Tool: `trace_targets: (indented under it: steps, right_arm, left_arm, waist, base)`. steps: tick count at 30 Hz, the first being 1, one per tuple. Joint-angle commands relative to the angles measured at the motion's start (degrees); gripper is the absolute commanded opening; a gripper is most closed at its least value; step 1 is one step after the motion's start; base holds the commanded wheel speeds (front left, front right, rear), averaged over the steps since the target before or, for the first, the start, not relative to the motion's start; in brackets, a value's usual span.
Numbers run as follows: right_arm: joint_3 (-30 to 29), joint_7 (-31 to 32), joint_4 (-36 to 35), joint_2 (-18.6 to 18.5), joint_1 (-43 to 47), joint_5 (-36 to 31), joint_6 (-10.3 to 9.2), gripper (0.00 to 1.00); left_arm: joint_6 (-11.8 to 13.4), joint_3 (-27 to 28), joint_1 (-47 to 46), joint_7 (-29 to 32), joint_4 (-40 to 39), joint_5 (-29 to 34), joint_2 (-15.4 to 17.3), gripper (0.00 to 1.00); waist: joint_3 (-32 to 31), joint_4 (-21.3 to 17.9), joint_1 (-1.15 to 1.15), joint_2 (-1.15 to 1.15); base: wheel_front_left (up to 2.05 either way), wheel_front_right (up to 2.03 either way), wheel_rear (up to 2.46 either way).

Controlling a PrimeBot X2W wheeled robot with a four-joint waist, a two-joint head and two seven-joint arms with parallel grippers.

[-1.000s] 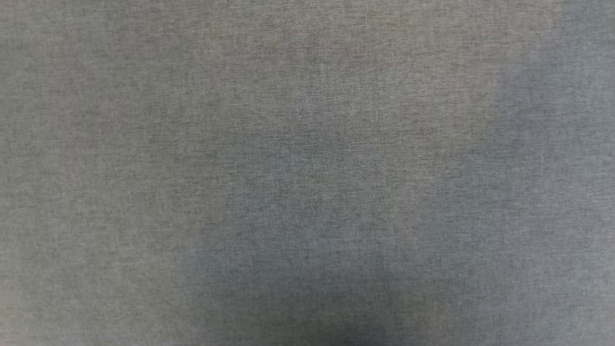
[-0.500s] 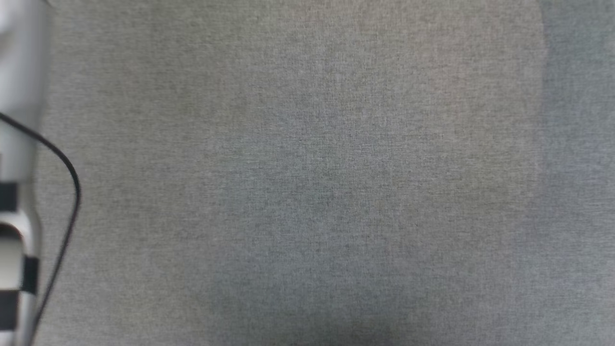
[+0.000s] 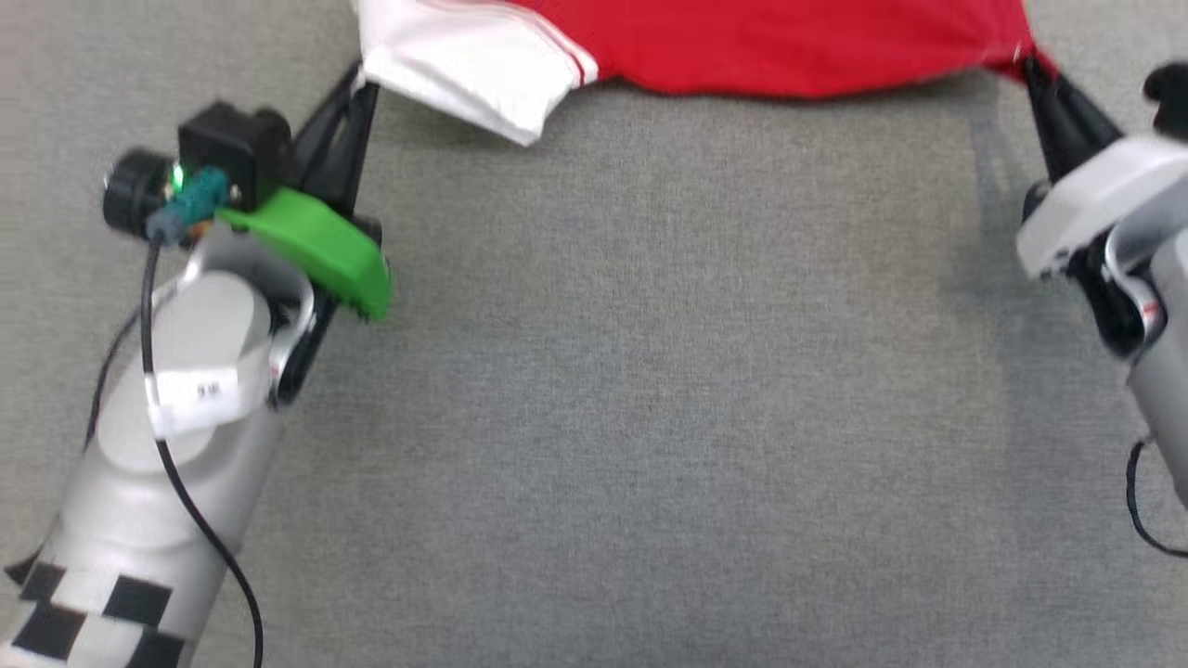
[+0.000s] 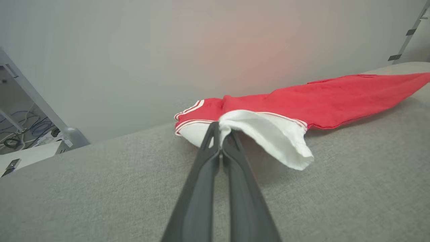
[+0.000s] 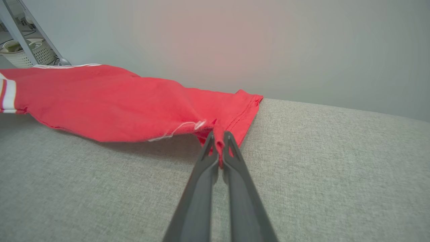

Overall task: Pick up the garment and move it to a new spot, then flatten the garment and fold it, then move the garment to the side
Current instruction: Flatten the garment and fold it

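- Head view: the garment (image 3: 789, 46), a red T-shirt, stretches along the top edge, over the grey fabric surface (image 3: 650, 417). Its white sleeve (image 3: 464, 65) with striped trim droops at the left end.
- The left gripper (image 3: 364, 83) has its fingers pressed together on the sleeve end. In the left wrist view, white cloth bunches at the tips.
- The right gripper (image 3: 1030, 70) is clamped on a red hem corner at the other end, with a loose white thread beside it.
- The cloth spans between the two grips, low over the surface.
- A pale wall (image 4: 134, 50) rises behind.
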Motion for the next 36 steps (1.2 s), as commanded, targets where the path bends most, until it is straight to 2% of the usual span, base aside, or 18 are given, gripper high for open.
trace_targets:
  steps: [1, 9, 14, 20, 29, 36]
  right_arm:
    - [0.64, 0.20, -0.60, -1.01, 2.14, 1.26, -0.09, 0.00]
    - [2.70, 2.18, -1.63, -3.28, 11.80, 7.45, -0.09, 0.00]
    - [1.81, 3.91, -0.61, -3.81, 17.09, 10.69, -0.09, 0.00]
    - [1.67, 5.38, -2.84, -4.57, 23.48, 13.26, -0.09, 0.00]
    - [-0.01, 9.87, -11.16, -7.14, 35.00, 16.80, -0.09, 0.00]
    - [-2.97, 14.53, -19.43, -9.79, 46.37, 18.46, -0.09, 0.00]
  left_arm:
    - [-0.16, -0.14, 2.77, 0.59, 0.01, -1.21, 0.79, 0.00]
    - [-0.50, -2.82, 15.59, 3.37, -4.47, -5.51, 4.30, 0.00]
    - [-0.58, -4.97, 22.23, 5.91, -9.01, -7.88, 6.58, 0.00]
    - [-0.48, -6.98, 28.89, 9.06, -13.97, -9.50, 8.73, 0.00]
    - [0.51, -8.79, 39.61, 12.78, -19.94, -13.04, 11.13, 0.00]
    - [1.69, -9.81, 47.18, 16.71, -26.26, -15.70, 14.69, 0.00]
  waist:
    - [-5.99, 1.59, 0.01, 0.00]
    - [-11.54, 2.69, 0.01, 0.00]
    - [-15.00, 3.17, 0.01, 0.00]
    - [-18.87, 2.92, 0.01, 0.00]
    - [-24.91, 1.44, 0.01, 0.00]
    - [-28.29, 0.78, 0.01, 0.00]
  base:
    - [0.00, 0.00, 0.00]
    - [0.00, 0.00, 0.00]
    - [0.00, 0.00, 0.00]
    - [0.00, 0.00, 0.00]
    - [0.00, 0.00, 0.00]
    - [0.00, 0.00, 0.00]
